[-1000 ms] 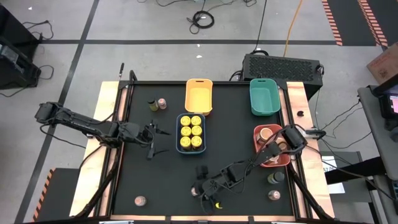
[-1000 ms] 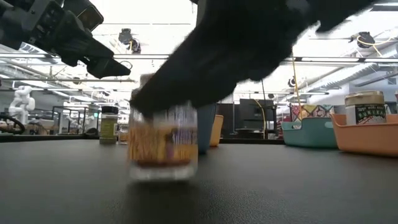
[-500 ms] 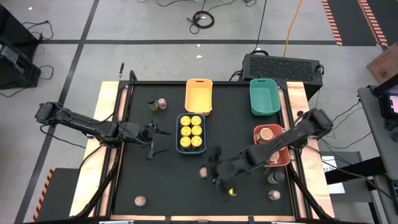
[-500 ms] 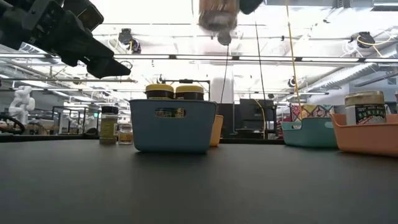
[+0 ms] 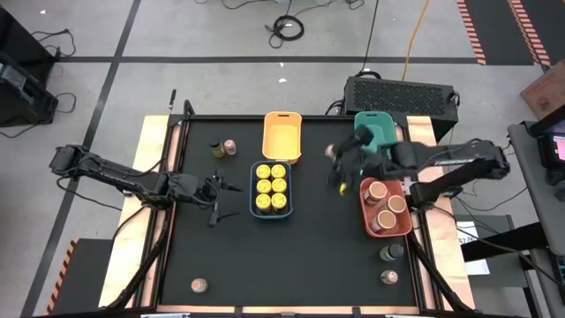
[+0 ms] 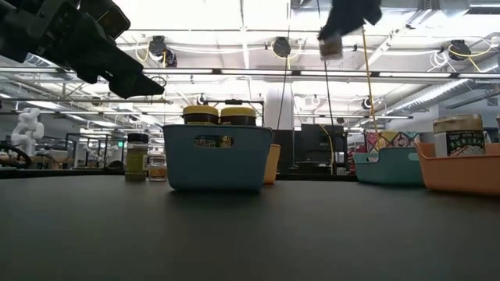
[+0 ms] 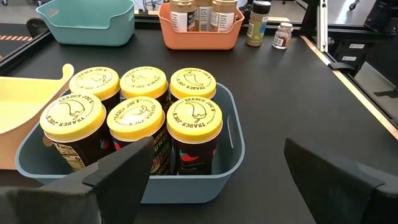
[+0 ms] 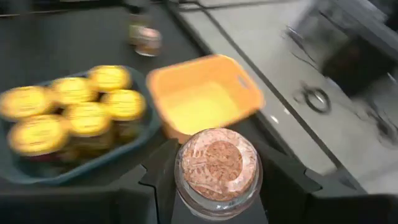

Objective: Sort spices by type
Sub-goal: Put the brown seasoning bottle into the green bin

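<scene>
I am working in a robotics laboratory set in a large industrial hall. The table (image 5: pixel 291 256) I reach across is a black-topped bench with wooden side strips, standing on a bare grey concrete floor (image 5: pixel 221 26) marked with dark tape lines and striped hazard tape (image 5: pixel 472 31). Loose cables (image 5: pixel 287 26) trail over the floor, and a black ventilated equipment box (image 5: pixel 399 91) sits behind the bench. The low view shows a high open ceiling with rows of lamps (image 6: pixel 281 47) and exposed beams, further workbenches, and a white humanoid robot (image 6: pixel 27 125) standing far off.
</scene>
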Robot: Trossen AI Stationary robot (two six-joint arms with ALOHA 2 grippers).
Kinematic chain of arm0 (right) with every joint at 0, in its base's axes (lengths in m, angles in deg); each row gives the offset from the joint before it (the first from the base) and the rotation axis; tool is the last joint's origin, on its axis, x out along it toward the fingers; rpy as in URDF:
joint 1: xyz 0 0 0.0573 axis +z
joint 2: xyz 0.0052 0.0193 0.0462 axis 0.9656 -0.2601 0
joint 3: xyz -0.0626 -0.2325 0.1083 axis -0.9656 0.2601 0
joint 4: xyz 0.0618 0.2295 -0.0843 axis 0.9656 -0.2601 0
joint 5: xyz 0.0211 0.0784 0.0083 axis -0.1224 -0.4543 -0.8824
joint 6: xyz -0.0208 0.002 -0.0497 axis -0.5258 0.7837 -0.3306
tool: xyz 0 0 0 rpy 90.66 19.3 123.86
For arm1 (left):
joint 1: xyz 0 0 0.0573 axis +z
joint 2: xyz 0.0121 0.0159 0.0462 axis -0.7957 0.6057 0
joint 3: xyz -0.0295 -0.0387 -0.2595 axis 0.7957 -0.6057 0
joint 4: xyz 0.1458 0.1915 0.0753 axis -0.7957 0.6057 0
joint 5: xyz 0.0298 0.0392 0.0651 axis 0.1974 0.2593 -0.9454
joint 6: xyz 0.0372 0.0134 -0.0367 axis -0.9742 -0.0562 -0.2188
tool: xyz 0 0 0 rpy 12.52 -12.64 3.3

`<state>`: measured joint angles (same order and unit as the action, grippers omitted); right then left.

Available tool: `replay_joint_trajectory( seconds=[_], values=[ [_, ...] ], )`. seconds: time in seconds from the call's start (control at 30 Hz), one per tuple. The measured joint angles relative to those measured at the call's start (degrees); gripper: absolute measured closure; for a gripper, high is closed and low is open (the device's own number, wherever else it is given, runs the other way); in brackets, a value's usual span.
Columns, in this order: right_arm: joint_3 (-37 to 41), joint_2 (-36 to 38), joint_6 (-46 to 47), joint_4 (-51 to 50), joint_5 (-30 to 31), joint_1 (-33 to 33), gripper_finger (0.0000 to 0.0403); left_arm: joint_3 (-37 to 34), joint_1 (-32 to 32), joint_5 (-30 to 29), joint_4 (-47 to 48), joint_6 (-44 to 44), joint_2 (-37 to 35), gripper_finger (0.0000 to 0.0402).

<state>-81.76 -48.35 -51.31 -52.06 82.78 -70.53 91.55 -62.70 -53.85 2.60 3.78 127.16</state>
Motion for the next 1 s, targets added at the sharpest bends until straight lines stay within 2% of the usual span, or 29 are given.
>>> replay_joint_trajectory(
  seconds=[0.2, 0.37, 0.53, 0.67, 0.83, 1.0],
  values=[
    [9.88, 8.44, 2.26, 0.16, -0.82, -14.40, 0.0234, 0.00, 0.00, 0.00, 0.02, 0.00, 0.00, 0.0039],
    [16.07, 11.28, 2.85, 2.31, -0.40, -25.70, 0.0234, 0.00, 0.27, 0.00, -0.01, -0.39, 0.00, 0.0039],
    [22.30, 10.04, 1.45, 9.63, -5.70, -35.04, 0.0234, 0.00, 1.48, 0.00, 0.00, -0.23, 0.00, 0.0039],
    [27.24, 8.87, 2.25, 16.99, -6.20, -40.55, 0.0234, 0.00, 1.77, 0.00, 0.08, -0.02, 0.00, 0.0039],
    [29.71, 6.13, 2.78, 23.37, -7.59, -45.07, 0.0234, 0.00, 1.77, 0.00, 0.42, -0.31, 0.00, 0.0039],
    [30.20, 0.29, 6.59, 24.50, -9.03, -48.01, 0.0234, 0.00, 1.77, 0.00, 0.44, -0.32, -0.02, 0.0039]
  ],
)
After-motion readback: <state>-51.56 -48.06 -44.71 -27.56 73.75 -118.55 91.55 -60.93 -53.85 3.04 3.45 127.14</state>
